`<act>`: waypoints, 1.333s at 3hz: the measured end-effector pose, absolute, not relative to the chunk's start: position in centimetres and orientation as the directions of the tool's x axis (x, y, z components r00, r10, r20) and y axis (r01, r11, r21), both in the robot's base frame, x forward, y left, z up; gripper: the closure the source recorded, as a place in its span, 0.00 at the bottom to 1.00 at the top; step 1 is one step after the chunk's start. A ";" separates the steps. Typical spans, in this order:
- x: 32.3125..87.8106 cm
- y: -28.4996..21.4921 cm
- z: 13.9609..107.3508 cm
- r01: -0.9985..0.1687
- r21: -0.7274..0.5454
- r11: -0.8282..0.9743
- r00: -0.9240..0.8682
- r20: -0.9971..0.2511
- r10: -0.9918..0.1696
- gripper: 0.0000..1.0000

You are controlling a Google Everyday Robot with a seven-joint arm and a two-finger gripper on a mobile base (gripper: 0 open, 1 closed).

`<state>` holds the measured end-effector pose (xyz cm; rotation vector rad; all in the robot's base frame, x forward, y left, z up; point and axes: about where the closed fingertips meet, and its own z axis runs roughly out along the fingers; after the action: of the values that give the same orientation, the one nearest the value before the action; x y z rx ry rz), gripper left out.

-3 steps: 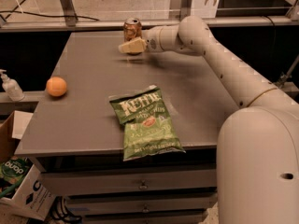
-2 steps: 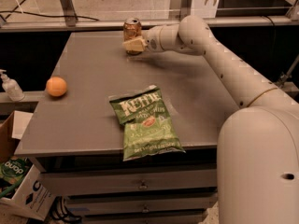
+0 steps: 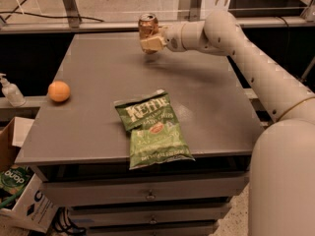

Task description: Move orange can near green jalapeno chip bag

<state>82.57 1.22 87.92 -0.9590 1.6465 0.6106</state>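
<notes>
The orange can (image 3: 147, 25) is at the far edge of the grey table (image 3: 98, 82), near its middle. My gripper (image 3: 150, 37) reaches in from the right and is shut on the can's lower part, with one pale finger (image 3: 152, 43) in front of it. The can looks raised slightly off the tabletop. The green jalapeno chip bag (image 3: 151, 129) lies flat near the table's front edge, well in front of the can and the gripper.
A round orange fruit (image 3: 59, 91) sits at the table's left edge. A pump bottle (image 3: 11, 91) stands on a ledge to the left. Cardboard boxes (image 3: 19, 191) sit on the floor at lower left. My arm (image 3: 256, 68) spans the table's right side.
My gripper closed in on the orange can from the right and took hold of it. The can has shifted a little right and upward. The bag and fruit have not moved.
</notes>
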 end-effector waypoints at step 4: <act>66.1 -5.6 91.9 -0.917 -0.044 0.395 -0.071 -0.960 -0.272 1.00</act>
<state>66.08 -5.61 91.86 -1.0838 1.5891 0.7590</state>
